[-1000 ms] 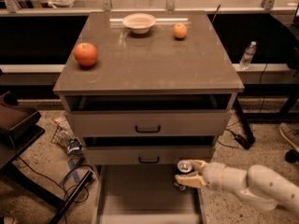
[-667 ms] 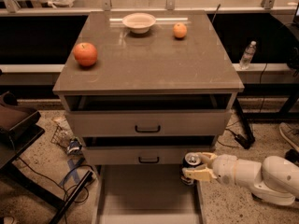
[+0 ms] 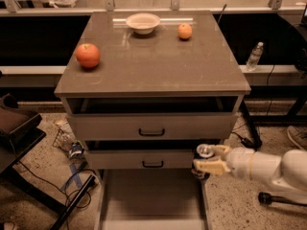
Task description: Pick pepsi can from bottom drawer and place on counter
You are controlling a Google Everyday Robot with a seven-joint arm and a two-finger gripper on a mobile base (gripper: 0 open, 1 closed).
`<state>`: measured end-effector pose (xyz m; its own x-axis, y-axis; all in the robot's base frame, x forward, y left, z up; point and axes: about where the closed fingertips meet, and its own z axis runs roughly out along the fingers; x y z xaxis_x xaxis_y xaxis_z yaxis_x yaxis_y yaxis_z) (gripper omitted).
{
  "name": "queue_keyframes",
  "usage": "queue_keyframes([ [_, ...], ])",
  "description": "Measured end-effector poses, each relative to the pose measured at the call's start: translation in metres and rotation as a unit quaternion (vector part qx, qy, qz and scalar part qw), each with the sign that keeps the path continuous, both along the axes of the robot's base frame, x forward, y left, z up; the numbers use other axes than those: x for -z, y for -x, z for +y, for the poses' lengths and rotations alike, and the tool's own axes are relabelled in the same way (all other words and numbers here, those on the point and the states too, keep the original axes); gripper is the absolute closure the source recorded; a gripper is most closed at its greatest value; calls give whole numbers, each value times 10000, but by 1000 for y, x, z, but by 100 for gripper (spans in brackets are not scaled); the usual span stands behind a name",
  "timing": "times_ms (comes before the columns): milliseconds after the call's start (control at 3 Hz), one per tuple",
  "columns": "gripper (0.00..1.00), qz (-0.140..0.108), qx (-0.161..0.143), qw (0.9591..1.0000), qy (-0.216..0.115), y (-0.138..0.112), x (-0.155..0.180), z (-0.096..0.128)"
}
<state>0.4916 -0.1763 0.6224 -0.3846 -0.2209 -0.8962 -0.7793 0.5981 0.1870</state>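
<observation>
My gripper is at the right edge of the drawer cabinet, level with the middle drawer, and is shut on the pepsi can, whose shiny silver top shows between the cream fingers; the can's dark body is mostly hidden. The white arm reaches in from the lower right. The bottom drawer is pulled out below, its flat grey floor bare. The counter lies above, well higher than the can.
On the counter stand a red apple, a white bowl and an orange. A clear plastic bottle stands on the ledge at right. Cables and clutter lie on the floor at left.
My gripper has moved up and slightly right with the can, from over the bottom drawer's right edge to beside the middle drawer's right end.
</observation>
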Motion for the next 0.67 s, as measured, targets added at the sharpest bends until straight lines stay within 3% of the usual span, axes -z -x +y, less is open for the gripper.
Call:
queue_keyframes([
  [333,100,29,297,9995,-37,-10,-58,-18],
  [667,100,-4,626,9979,172,-40,-131,-29],
])
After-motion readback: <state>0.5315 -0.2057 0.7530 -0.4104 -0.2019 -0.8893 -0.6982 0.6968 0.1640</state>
